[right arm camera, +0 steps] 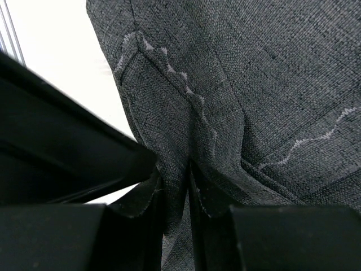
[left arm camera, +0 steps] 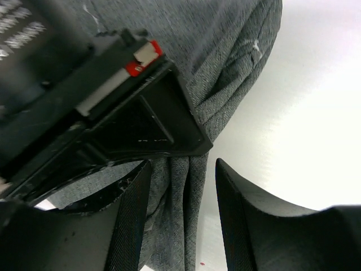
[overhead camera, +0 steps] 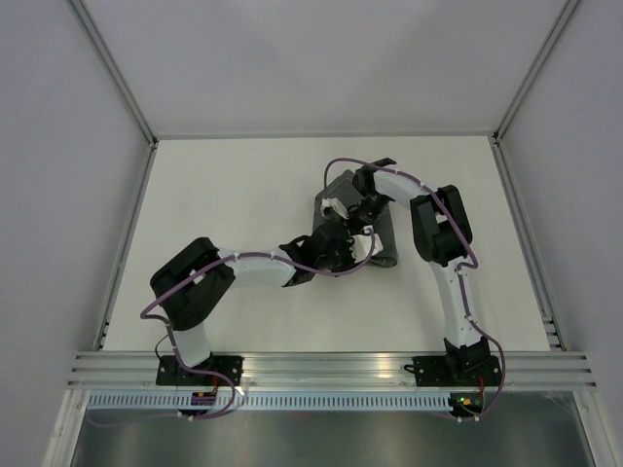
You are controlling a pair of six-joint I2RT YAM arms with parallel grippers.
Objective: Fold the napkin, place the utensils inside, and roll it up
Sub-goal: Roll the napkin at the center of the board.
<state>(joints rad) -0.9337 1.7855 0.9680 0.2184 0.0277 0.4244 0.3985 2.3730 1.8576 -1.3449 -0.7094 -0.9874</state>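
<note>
The dark grey napkin lies bunched and folded at the table's middle right, mostly under both grippers. My right gripper is shut, pinching a raised fold of the napkin with its pale stitched edge beside the jaws. My left gripper is right beside it, open. Folded layers of the napkin stand between its fingers, against the left finger and apart from the right one. No utensils are in view.
The white table is walled by white panels with aluminium rails at the sides and the near edge. The right gripper's black body fills the upper left of the left wrist view, very close to my left fingers.
</note>
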